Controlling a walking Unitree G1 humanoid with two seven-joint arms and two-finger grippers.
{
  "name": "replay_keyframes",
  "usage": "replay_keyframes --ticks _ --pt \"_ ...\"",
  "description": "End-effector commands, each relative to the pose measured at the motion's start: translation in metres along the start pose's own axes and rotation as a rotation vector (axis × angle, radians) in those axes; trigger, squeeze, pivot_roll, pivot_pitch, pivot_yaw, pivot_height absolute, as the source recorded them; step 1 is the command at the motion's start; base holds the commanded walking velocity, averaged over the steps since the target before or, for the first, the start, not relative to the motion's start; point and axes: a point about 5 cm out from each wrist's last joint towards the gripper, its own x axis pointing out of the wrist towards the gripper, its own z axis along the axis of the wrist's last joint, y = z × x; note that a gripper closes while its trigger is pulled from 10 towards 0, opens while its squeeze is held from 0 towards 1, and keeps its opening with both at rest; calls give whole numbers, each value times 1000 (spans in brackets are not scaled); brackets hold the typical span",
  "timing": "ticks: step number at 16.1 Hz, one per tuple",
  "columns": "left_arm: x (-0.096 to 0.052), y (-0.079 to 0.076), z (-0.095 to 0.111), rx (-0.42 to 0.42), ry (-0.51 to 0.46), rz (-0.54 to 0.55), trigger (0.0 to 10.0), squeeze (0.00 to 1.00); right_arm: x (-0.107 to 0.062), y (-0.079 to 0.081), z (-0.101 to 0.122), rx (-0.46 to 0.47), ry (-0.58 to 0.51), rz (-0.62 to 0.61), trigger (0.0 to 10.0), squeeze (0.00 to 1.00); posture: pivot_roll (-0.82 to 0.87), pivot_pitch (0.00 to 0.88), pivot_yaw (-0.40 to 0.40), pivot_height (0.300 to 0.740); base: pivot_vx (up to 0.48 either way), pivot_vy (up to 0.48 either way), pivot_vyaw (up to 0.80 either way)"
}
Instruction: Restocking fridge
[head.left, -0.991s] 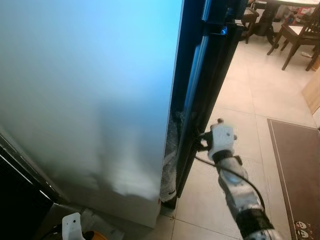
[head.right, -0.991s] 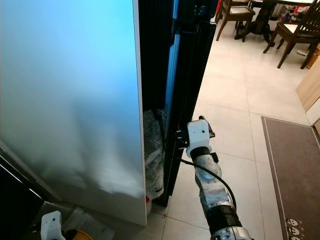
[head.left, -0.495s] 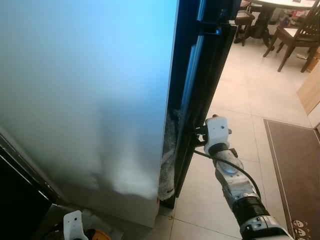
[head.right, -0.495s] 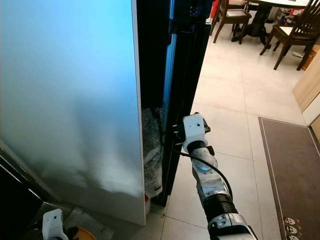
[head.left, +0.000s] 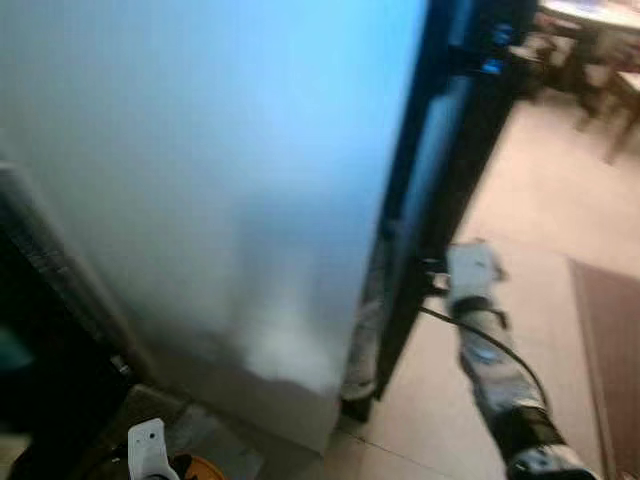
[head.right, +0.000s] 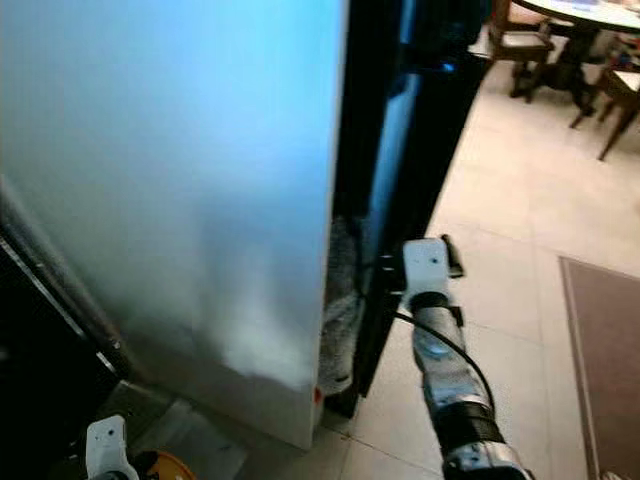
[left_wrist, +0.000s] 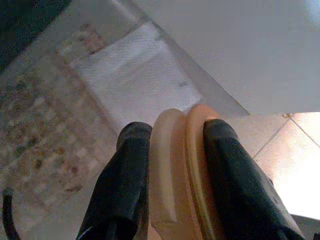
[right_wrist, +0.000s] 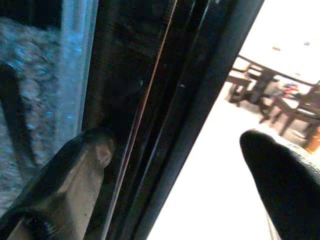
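My right fingers spread astride the blurred dark fridge door edge; my left fingers clench an orange object, half hidden.

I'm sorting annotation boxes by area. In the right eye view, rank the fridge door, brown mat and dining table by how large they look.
1. Fridge door, by far the largest, though nearest the camera.
2. Brown mat, cut off by the frame.
3. Dining table, smallest, far away and cropped.

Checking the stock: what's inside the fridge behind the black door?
Through the gap beside the black door, a crinkly silvery bag shows. The rest is hidden.
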Motion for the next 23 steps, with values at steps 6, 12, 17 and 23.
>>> replay_keyframes --ticks 6,12,17,23 --pt "-1 1 -7 -1 31 3 10000 0 -15 -61 -33 -35 148 -283 10000 0 -114 0 -26 740 0 0 0" --pt "-1 2 -7 7 33 3 10000 0 -60 -76 -104 21 451 -326 10000 0 -120 0 -20 740 0 0 0" --pt "-1 2 -6 14 33 -2 10000 0 -111 -68 -155 -5 711 -268 10000 0 -121 0 -20 740 0 0 0" --pt "0 2 -6 57 50 7 10000 0 -169 -4 -191 53 990 139 10000 0 -115 0 -18 740 0 0 0"
